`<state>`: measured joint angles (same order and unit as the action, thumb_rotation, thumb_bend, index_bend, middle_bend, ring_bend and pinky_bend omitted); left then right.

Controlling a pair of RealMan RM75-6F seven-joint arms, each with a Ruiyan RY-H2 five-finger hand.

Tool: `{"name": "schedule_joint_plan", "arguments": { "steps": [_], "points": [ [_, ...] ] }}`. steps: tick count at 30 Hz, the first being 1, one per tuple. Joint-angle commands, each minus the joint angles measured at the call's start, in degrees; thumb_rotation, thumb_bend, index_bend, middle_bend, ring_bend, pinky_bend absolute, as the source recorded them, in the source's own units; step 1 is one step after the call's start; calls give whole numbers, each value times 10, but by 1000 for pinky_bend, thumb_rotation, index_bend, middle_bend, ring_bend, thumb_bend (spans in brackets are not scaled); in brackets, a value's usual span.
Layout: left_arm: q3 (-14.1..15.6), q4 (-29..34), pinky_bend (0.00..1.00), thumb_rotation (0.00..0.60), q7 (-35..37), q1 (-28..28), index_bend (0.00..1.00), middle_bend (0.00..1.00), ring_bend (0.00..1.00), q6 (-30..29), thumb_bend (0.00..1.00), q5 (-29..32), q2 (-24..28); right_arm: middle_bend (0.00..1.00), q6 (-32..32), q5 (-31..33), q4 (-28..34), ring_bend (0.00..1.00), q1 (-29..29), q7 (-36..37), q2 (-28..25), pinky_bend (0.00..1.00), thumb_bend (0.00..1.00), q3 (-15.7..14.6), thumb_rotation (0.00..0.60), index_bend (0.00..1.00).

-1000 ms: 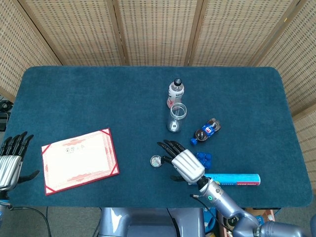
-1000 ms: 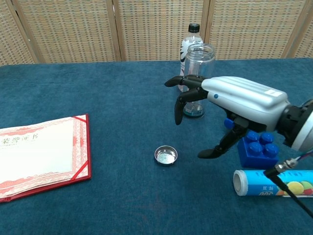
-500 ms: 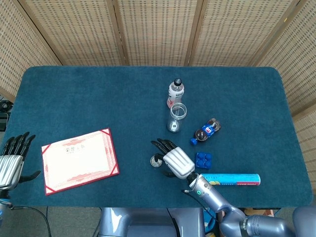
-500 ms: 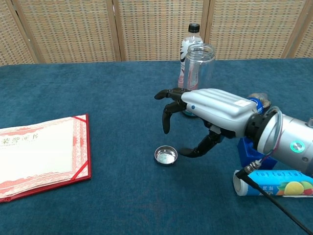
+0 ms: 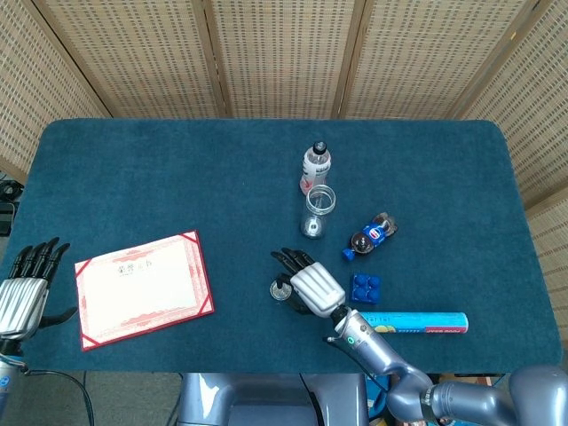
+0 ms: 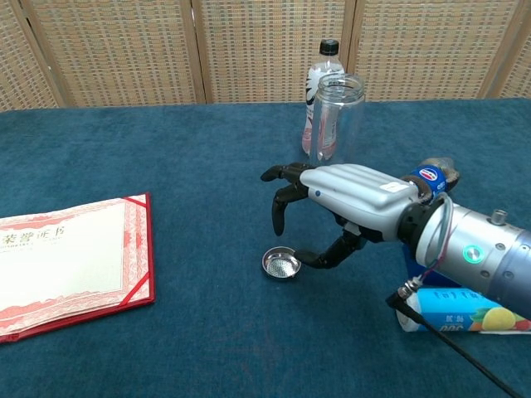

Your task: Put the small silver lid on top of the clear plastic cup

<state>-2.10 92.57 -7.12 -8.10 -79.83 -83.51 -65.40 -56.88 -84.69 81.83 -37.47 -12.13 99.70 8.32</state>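
The small silver lid (image 6: 281, 264) lies rim-up on the blue cloth; in the head view the lid (image 5: 279, 289) peeks out left of my right hand. The clear plastic cup (image 6: 339, 123) stands upright and uncovered behind it, also seen as the cup (image 5: 319, 209) from above. My right hand (image 6: 336, 207) hovers just over and right of the lid, fingers spread and curved down, thumb close to the lid's right rim, holding nothing. The same right hand (image 5: 306, 282) shows from above. My left hand (image 5: 25, 291) rests open at the table's left edge.
A water bottle (image 6: 322, 93) stands right behind the cup. A small Pepsi bottle (image 5: 368, 236) lies to the right, with a blue brick (image 5: 365, 287) and a blue tube (image 6: 460, 310) near my right forearm. A red-edged certificate (image 6: 66, 264) lies at the left.
My right hand has moved left and down toward the lid, fingers now arched over it with the thumb beside its rim. The lid and the left hand have stayed put.
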Motion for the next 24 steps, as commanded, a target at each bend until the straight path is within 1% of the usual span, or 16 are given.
{"name": "schedule_joint_plan", "arguments": {
  "steps": [1,17,24],
  "points": [
    [0,-2,0,600,1,-1,0,0,0,3,127,2,-1,151,6,10,-16,0,-7,1,15,189,511,2,600,468],
    [1,-7,0,600,4,-5,0,0,0,10,127,7,-2,152,21,34,-69,0,-26,12,51,194,512,3,600,469],
    [2,-7,0,600,-1,-5,0,0,0,11,127,9,-4,153,27,41,-104,0,-31,33,70,194,516,1,600,469]
  ]
}}
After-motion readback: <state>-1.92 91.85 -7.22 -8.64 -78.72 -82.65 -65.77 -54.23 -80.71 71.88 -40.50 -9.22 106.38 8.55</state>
